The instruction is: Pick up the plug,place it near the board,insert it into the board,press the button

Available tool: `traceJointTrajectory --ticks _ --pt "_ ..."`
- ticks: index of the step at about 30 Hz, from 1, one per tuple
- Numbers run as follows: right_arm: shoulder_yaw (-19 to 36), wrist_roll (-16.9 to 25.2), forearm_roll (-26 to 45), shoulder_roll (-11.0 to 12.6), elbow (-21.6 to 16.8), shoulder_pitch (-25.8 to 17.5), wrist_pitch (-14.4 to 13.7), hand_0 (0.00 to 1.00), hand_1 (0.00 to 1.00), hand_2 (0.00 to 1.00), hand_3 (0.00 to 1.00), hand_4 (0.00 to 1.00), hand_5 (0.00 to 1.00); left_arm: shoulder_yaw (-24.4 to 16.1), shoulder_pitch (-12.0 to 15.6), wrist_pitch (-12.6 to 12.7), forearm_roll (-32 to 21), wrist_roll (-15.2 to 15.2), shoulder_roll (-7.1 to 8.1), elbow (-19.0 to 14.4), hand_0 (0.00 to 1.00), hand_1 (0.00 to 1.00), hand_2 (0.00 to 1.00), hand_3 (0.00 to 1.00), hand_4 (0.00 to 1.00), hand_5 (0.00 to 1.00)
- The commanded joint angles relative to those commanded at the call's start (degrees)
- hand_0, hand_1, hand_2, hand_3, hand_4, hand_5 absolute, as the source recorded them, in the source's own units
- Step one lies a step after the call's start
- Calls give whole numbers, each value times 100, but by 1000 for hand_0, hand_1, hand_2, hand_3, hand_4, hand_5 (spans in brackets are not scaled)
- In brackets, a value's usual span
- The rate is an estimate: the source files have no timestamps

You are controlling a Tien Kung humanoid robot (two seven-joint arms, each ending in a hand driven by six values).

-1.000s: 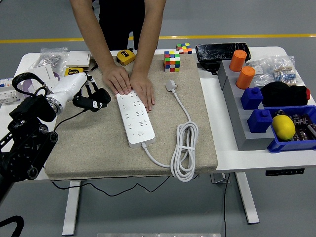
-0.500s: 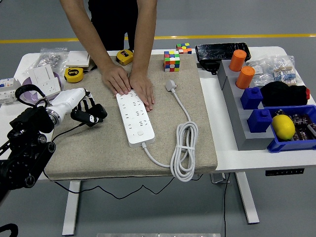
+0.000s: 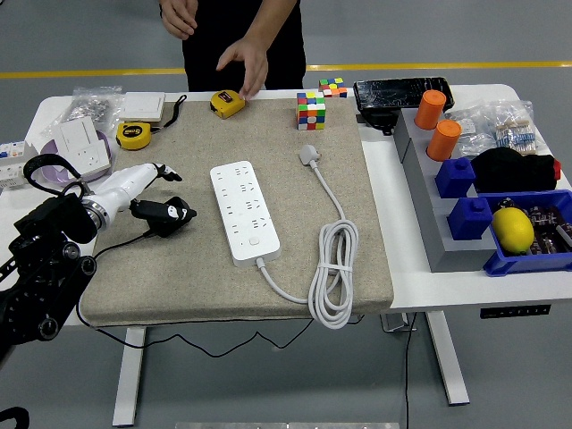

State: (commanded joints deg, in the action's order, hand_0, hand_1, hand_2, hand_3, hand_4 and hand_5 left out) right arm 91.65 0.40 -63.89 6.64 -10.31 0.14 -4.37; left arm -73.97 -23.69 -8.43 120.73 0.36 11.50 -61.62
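Black, the plug lies on the beige mat (image 3: pixel 179 268), right at the robot's left hand (image 3: pixel 154 198), its cable running toward the near edge. Near the plug sits the white power strip (image 3: pixel 244 211), lengthwise on the mat and just right of the hand, with its button near its near end and its own lead curving round into a loose coil. The left hand hovers low over the mat's left part, white forearm shell behind it, black-tipped white fingers (image 3: pixel 170 214) opened wide with nothing in them. Beyond the hand, at the mat's far edge, rest two yellow tape measures (image 3: pixel 228 104) and, further right, two colour cubes (image 3: pixel 311 110). A person stands at the far side, both hands raised off the table, one hand (image 3: pixel 246 63) hanging above the farther tape measure. Far to the right of the hand, a grey rack (image 3: pixel 429 214) carries orange cylinders, and blue bins (image 3: pixel 527 261) hold a yellow fruit-like ball.
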Motion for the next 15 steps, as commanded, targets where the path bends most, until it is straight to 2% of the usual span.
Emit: traceJointTrajectory --ticks 1,2,4,7,10,15 --pt "1 0 -1 -1 0 2 0 907 841 789 789 998 998 -83 43 83 -150 -51 -26 -76 943 998 933 899 998 763" --pt "2 -1 -2 -1 0 3 0 907 841 789 789 998 998 -156 74 163 -292 -89 -45 -137 979 998 981 936 998 998" --pt "5 -3 1 -7 0 8 -3 907 841 789 789 998 998 -488 262 472 -778 -266 -196 -432 979 998 981 936 998 998" --pt "5 -4 7 -24 0 5 0 907 841 788 789 998 998 -936 572 661 -1522 -337 -421 -937 964 998 984 946 998 998" --pt "16 -1 7 -40 0 -2 2 907 841 788 789 998 998 -1252 922 684 -2230 -319 -615 -1461 964 998 984 946 998 998" --pt "48 4 -8 -56 0 -13 -1 907 840 789 789 998 998 -1649 1463 605 -3385 -226 -835 -2168 960 998 979 950 998 998"
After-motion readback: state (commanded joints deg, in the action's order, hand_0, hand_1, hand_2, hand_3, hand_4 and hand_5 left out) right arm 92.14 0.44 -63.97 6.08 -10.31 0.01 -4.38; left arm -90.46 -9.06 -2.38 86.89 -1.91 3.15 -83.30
